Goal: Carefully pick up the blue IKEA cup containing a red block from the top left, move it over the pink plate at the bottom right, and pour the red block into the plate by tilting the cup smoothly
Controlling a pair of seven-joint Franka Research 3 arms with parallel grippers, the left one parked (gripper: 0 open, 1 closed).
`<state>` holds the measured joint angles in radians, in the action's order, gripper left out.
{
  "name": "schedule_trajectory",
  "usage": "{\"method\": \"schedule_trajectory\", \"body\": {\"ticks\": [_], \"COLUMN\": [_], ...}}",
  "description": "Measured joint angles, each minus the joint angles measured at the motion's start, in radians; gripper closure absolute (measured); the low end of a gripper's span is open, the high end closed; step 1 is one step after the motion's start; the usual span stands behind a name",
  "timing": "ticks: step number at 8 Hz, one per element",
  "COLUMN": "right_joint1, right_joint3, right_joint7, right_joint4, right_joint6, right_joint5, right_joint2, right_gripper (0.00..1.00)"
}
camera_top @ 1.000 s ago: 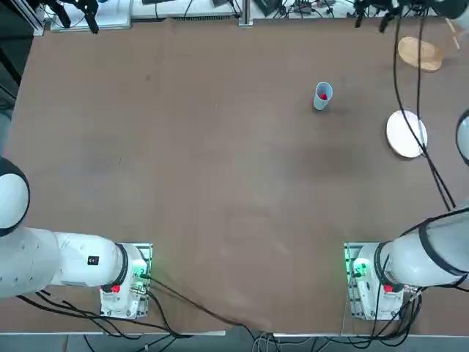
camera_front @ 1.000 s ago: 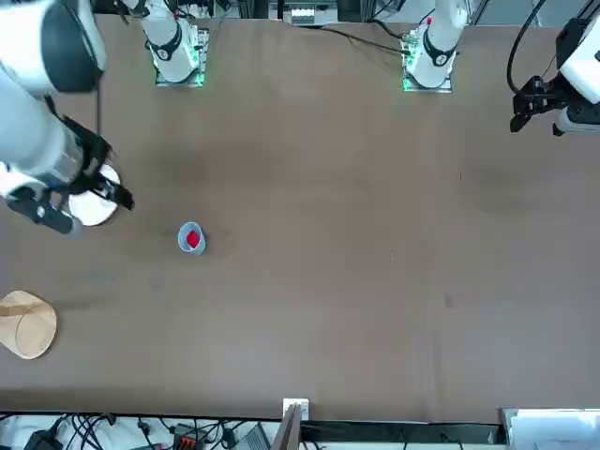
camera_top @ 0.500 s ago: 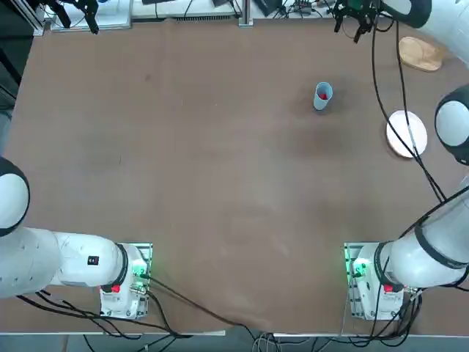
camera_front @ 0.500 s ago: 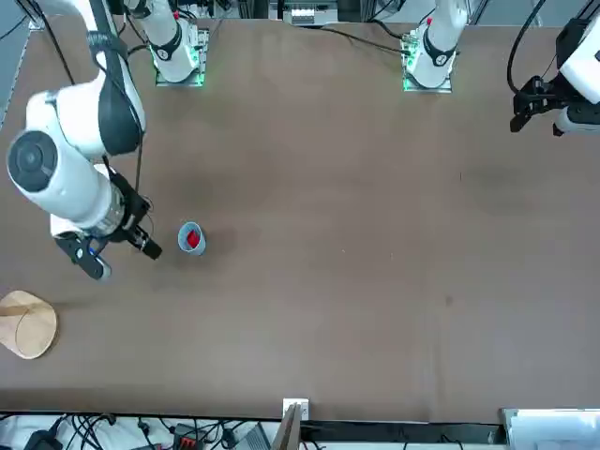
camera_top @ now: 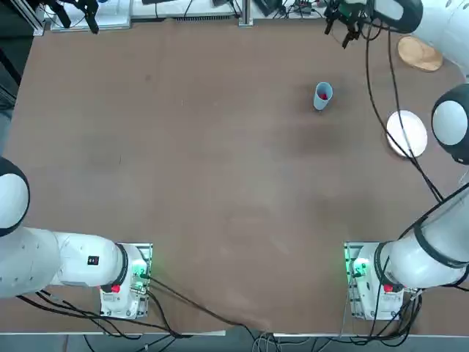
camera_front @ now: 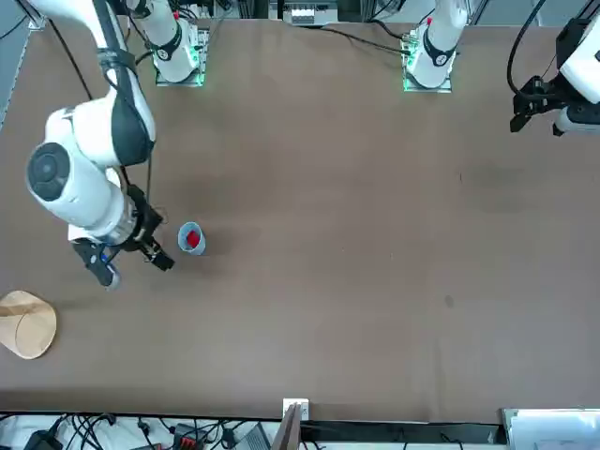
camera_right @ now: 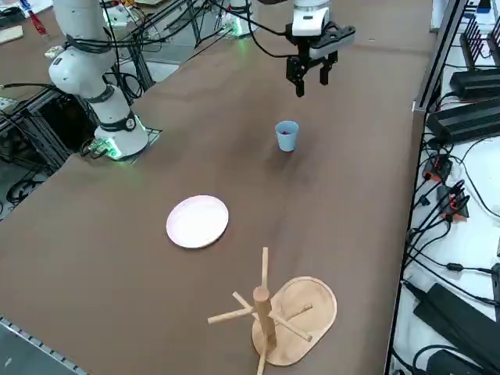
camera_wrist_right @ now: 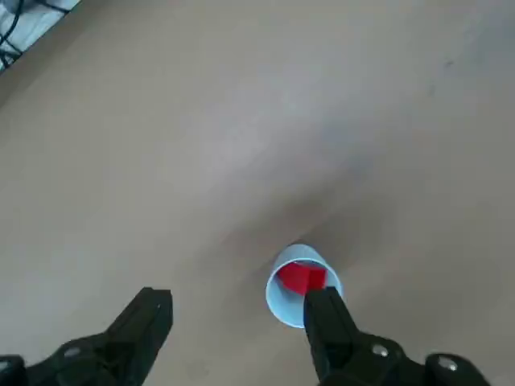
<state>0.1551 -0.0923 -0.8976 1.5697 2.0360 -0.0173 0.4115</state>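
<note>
Brown desk carried the cup upright with the block inside, apart from the plate, while the right hand, fingers wide and empty, had swung from the plate toward the cup, so grasping remained.

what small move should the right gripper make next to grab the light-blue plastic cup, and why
Probably shift sideways and descend. The open right gripper hangs above the table, off to one side of the upright light-blue plastic cup holding the small red block, so neither finger brackets it yet.
</note>
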Motion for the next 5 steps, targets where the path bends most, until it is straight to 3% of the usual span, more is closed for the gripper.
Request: {"method": "schedule_trajectory", "body": {"ticks": [2,5], "right_joint1": [0.024,0.048], "right_joint3": [0.0,0.0], "right_joint7": [-0.017,-0.02], "right_joint4": [0.073,0.126], "right_joint6": [0.083,0.11], "right_joint5": [0.002,0.0], "right_joint2": [0.008,0.028], "right_gripper": [0.0,0.0]}}
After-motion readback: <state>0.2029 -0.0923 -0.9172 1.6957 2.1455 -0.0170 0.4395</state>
